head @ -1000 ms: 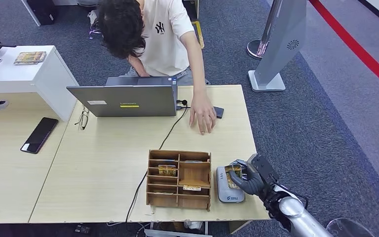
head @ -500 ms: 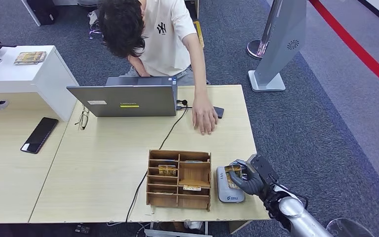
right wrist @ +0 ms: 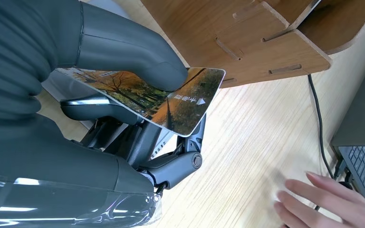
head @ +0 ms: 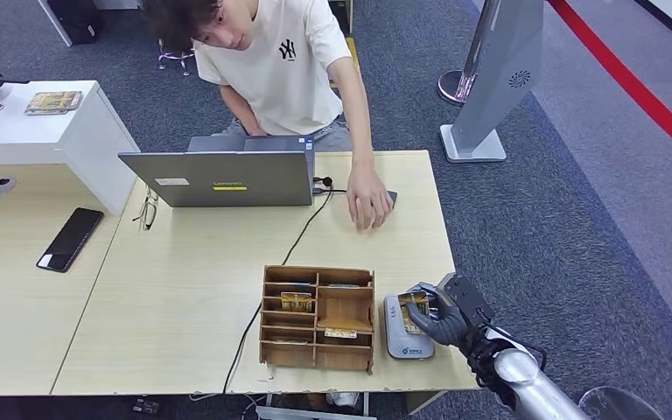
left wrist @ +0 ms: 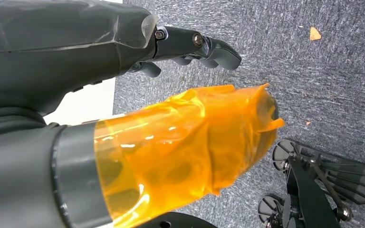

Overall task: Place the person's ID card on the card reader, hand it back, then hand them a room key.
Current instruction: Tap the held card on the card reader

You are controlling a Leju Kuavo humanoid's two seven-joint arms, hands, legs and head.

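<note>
My right hand [head: 442, 317] hovers over the grey card reader [head: 403, 333] near the table's front right edge, pinching the ID card [head: 415, 302], a card with an autumn-tree picture. In the right wrist view the thumb presses the ID card [right wrist: 171, 97] against the fingers beneath it. The wooden card organizer [head: 318, 317], with cards in some slots, stands just left of the reader. The person [head: 289, 61] sits behind the table, one hand [head: 368, 199] resting on a small dark object. My left hand [left wrist: 123, 114] hangs over the carpet, holding nothing, its thumb wrapped in orange film.
An open laptop [head: 219, 175] stands at the table's back, a cable [head: 302, 236] running from it towards the organizer. Glasses [head: 147, 210] lie beside it. A black phone [head: 70, 238] lies on the left desk. A grey stand [head: 490, 79] rises at back right.
The person has straightened up and raised their head; their hand slid slightly right on the dark object. My right hand with the card has stayed in place over the reader.
</note>
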